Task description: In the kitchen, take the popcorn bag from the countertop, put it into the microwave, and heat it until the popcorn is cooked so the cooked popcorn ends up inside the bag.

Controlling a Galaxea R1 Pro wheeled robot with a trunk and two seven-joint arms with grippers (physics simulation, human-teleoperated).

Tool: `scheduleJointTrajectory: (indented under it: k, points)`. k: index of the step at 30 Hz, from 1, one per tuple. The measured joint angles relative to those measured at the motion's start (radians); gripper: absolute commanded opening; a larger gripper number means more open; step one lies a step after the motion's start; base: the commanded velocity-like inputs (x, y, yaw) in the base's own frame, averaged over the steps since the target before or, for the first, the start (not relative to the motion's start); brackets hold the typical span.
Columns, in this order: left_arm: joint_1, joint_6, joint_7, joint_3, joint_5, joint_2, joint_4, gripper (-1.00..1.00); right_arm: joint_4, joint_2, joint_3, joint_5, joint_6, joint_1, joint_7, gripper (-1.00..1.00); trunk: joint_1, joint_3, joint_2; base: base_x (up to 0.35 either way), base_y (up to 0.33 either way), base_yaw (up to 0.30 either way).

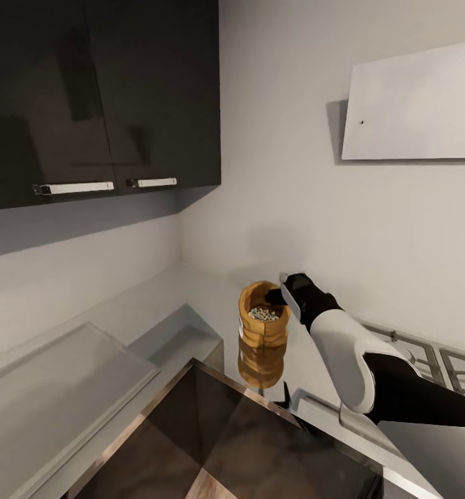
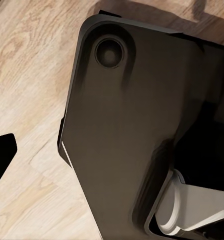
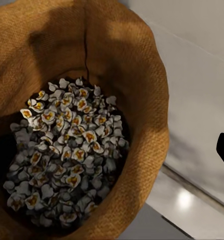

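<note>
Popcorn bag [image 1: 263, 320] at frame centre, upright on the glossy countertop [image 1: 156, 298], its reflection just below it. Mouth open; pale popcorn [image 1: 264, 313] fills it, seen close in the right wrist view [image 3: 66, 155]. Right gripper [image 1: 279, 296] at the bag's right rim, one finger over the edge; whether it pinches the rim I cannot tell. Dark cabinets [image 1: 100, 97] upper left; gas hob [image 1: 433, 357] lower right.

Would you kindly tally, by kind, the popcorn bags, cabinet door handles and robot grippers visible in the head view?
Popcorn bags: 1, the popcorn bag on the countertop.
Cabinet door handles: 2, the left handle and the right handle.
Grippers: 1, the right gripper at the bag's rim.
Total: 4
</note>
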Motion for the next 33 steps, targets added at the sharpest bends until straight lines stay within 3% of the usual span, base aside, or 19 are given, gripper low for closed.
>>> scheduleJointTrajectory:
  k: [19,33]
  points:
    - [0.000,0.000,0.000,-0.004,-0.001,0.000,0.000,1.00,0.023,0.000,-0.011,-0.005,-0.055,-0.005,-0.071,1.00,0.000,0.000,0.000,0.000,0.000,0.000]
    - [0.000,0.002,0.000,0.000,0.002,0.000,0.000,1.00,0.023,0.000,-0.013,-0.007,-0.058,-0.003,-0.080,1.00,0.000,0.000,0.000,0.111,0.000,0.000]
